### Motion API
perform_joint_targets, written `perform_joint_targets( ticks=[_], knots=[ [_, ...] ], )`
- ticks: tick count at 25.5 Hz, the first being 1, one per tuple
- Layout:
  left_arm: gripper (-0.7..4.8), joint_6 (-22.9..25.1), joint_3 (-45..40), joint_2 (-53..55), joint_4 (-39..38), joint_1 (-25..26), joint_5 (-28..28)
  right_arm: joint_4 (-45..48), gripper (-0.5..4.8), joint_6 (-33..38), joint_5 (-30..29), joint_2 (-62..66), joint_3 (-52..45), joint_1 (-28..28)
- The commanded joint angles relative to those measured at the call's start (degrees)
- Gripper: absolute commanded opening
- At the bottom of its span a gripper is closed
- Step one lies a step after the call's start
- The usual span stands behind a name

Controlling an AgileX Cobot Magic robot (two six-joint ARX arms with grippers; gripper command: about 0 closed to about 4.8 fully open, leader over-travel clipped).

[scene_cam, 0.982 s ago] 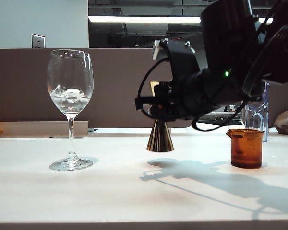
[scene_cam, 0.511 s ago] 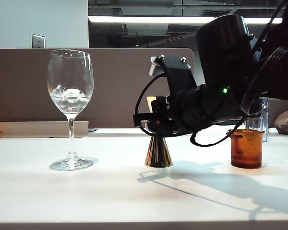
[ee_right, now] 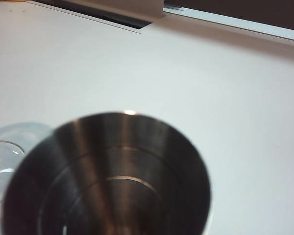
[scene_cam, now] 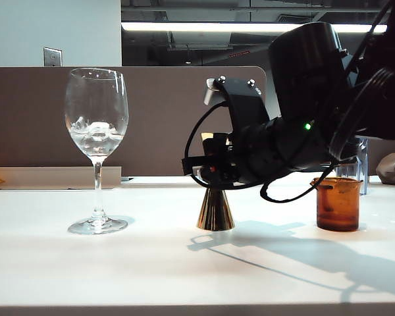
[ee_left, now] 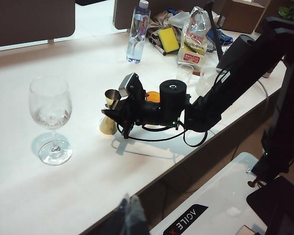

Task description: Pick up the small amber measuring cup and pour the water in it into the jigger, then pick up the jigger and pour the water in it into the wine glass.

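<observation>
Over the last second the right arm has come down and the jigger (scene_cam: 215, 210), which hung clear of the table (scene_cam: 151, 263) with its shadow apart from it, now stands on its wide lower cone.

Nearest, the left tool (ee_left: 129, 215) is a dark blur above the table's front edge, well apart from everything; its jaws are together.

In the exterior view, the wine glass (scene_cam: 97, 131) stands at nine o'clock from the jigger, upright, ice in its bowl. It is thin, top-heavy and fragile. The jigger is mid-table. The right tool (scene_cam: 207, 161) sits at its narrow waist and upper cone, hiding most of that cone. Whether the jaws clamp the metal or have begun to part cannot be told. The right wrist view looks straight down into the jigger's open mouth (ee_right: 108, 176); no water can be made out.

The jigger is likely light, stiff and slick, so the waist is the sound place to hold it: the flaring cones stop it sliding through.

At three o'clock from the jigger stands the amber measuring cup (scene_cam: 337, 204), upright, partly behind the arm's cable, clear of the path to the glass. It is smooth glass, best taken round its body.

Farthest, a water bottle (ee_left: 137, 32) and snack bags (ee_left: 193, 41) lie along the back, out of the way.
</observation>
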Motion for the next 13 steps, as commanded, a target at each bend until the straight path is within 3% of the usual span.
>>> perform_joint_targets(
  ticks=[1,4,7,11,13],
  knots=[
    [-0.02,0.1,0.2,0.0,-0.2,0.1,0.2,0.6,1.56,0.1,-0.3,-0.2,0.1,0.2],
    [-0.02,0.1,0.2,0.0,-0.2,0.1,0.2,0.6,2.31,0.1,0.5,-0.2,0.1,0.3],
    [-0.02,0.1,0.2,0.0,-0.2,0.1,0.2,0.5,3.39,0.1,3.4,-0.3,0.1,1.1],
    [-0.02,0.1,0.2,0.0,-0.2,0.1,0.2,-5.2,3.71,0.0,6.8,-3.0,-0.2,2.4],
    [-0.02,0.1,0.2,0.0,-0.2,0.1,0.2,-8.2,4.55,0.1,11.0,-6.0,-1.9,2.9]
  ],
)
